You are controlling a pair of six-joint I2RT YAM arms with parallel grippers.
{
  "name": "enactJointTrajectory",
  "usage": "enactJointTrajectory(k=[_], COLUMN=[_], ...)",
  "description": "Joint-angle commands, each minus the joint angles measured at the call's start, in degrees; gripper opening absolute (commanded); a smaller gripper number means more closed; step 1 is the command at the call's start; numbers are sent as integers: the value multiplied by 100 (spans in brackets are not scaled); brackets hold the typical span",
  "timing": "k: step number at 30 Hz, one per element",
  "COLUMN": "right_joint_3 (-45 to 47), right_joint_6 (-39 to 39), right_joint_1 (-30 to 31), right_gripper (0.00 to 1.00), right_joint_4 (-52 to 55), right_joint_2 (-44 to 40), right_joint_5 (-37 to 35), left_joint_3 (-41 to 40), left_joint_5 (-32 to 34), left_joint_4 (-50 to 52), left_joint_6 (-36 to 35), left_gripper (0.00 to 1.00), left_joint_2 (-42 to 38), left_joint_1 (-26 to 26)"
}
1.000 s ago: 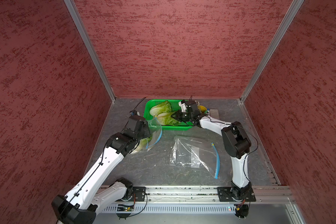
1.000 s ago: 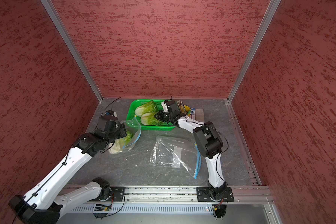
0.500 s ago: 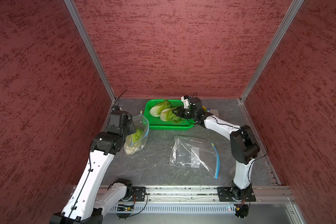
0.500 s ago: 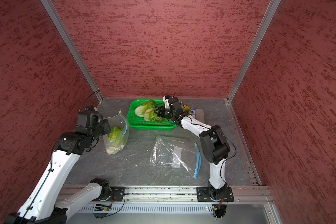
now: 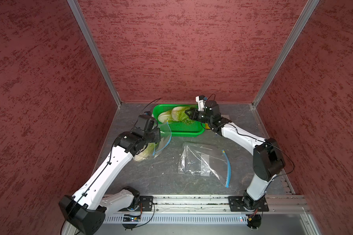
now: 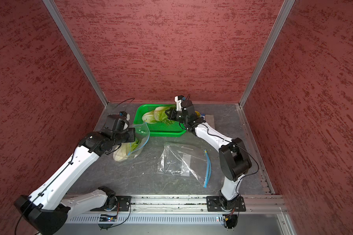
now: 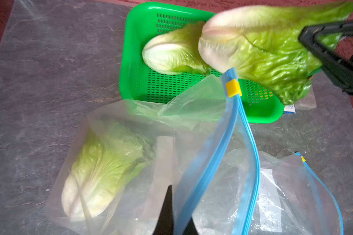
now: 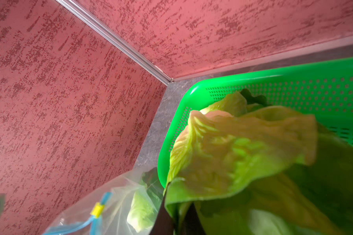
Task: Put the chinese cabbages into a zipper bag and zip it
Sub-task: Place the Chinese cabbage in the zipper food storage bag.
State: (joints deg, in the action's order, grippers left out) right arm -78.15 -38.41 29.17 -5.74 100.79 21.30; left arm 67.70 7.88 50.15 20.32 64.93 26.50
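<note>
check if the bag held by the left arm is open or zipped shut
Open. In the left wrist view the bag has its two blue zipper strips gaping apart, with the yellow slider at one end.

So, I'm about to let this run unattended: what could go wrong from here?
The right gripper pinches the lifted cabbage only by its leaves; they could tear or slip. The left gripper holds the zipper bag by one edge and its mouth gapes narrowly, so the cabbage might snag the rim instead of sliding in beside the bagged cabbage.
</note>
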Motion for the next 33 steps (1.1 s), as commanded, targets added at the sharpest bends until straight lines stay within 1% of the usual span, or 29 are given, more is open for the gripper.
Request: enactJointTrajectory(k=[1, 9, 18, 19, 23, 27, 33], right_joint_3=[106, 80, -279, -325, -584, -845, -1004], right_joint_6=[265, 764, 1530, 1584, 1856, 2008, 2066], right_joint_1=[9, 1, 58, 90, 307, 680, 1156], right_gripper=[0, 0, 0, 0, 0, 0, 0], right_joint_4=[-65, 620, 1912, 2052, 2646, 3132, 3499], right_joint_2=[-432, -1081, -1721, -1888, -2057, -2137, -2133], right_joint_5=[-330, -592, -315, -287, -136, -179, -148], left_joint_3=[-60, -165, -229, -225, -231, -265, -275], left_joint_5=[-107, -155, -269, -269, -278, -256, -244], left_joint_4=[-307, -296, -348, -347, -321, -312, -331], left_joint_6=[181, 300, 480, 492, 561, 618, 695], left_gripper=[0, 0, 0, 0, 0, 0, 0], left_joint_2=[29, -32, -90, -92, -89, -110, -120], left_joint_1=[99, 118, 117, 114, 118, 117, 118])
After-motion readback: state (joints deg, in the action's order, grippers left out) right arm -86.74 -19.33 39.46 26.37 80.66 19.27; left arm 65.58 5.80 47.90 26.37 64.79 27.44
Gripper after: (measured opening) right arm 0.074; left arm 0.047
